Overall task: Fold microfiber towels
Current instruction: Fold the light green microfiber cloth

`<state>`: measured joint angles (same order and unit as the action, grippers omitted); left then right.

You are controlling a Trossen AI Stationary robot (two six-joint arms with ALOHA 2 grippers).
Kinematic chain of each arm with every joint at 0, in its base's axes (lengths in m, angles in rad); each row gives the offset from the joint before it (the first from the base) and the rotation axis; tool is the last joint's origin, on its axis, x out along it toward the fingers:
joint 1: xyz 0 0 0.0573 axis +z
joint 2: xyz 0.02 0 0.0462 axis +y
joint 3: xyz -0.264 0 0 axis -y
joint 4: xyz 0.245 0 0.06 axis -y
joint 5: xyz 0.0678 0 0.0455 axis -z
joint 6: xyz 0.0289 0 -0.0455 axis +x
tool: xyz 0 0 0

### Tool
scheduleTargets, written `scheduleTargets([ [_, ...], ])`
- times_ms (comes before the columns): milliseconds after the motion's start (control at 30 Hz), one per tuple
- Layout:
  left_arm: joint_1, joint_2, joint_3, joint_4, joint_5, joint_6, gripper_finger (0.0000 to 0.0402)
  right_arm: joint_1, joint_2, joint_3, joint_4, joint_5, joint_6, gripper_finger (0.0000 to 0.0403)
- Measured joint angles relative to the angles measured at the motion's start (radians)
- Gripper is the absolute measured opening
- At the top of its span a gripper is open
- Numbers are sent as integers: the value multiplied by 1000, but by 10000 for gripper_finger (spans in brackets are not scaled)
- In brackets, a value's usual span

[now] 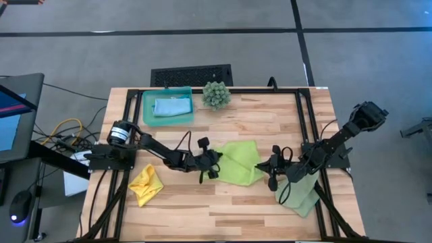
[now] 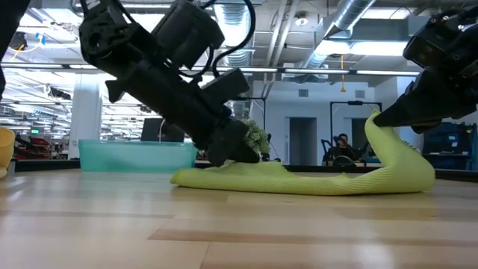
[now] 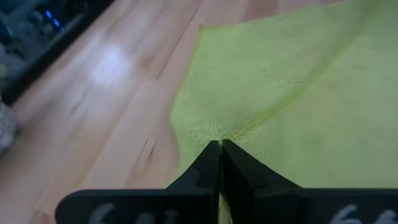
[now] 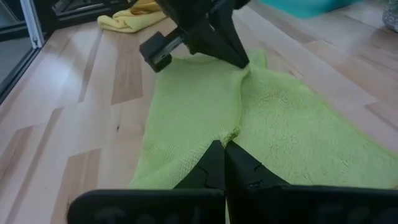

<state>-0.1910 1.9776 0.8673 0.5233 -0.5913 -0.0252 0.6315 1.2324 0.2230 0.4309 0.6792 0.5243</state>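
At mid-table lies the lime towel [image 1: 239, 162], pinched at opposite sides: the left gripper [image 1: 214, 162] has its fingers closed on the edge nearest the left arm, the right gripper [image 1: 268, 164] has its fingers closed on the far edge, which is raised in the low view. Under the right arm lies the sage towel [image 1: 302, 196]; the yellow towel [image 1: 146, 184] is crumpled by the left arm. Farther back, the teal tray [image 1: 150, 118] holds the blue towel [image 1: 171, 106], the spiky plant [image 1: 216, 94] just beside it.

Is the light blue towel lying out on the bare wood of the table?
No, the light blue towel lies inside the teal tray at the table's far edge, seen from above.
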Motion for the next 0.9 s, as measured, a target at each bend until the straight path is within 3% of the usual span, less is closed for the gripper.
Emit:
scheduleTargets([
  [167,-23,-6,0,-1,-19,43,1,4,0,0,-5,-1,1,11],
  [367,-7,-6,0,-18,-17,-13,3,4,0,0,-7,-1,1,11],
  [533,25,-7,1,-90,65,-76,49,4,0,0,-7,-1,18,11],
  [700,31,-37,0,-153,84,-115,99,4,0,0,-12,-1,25,11],
  [900,31,-95,2,-162,183,-145,111,4,0,0,-19,-1,25,11],
])
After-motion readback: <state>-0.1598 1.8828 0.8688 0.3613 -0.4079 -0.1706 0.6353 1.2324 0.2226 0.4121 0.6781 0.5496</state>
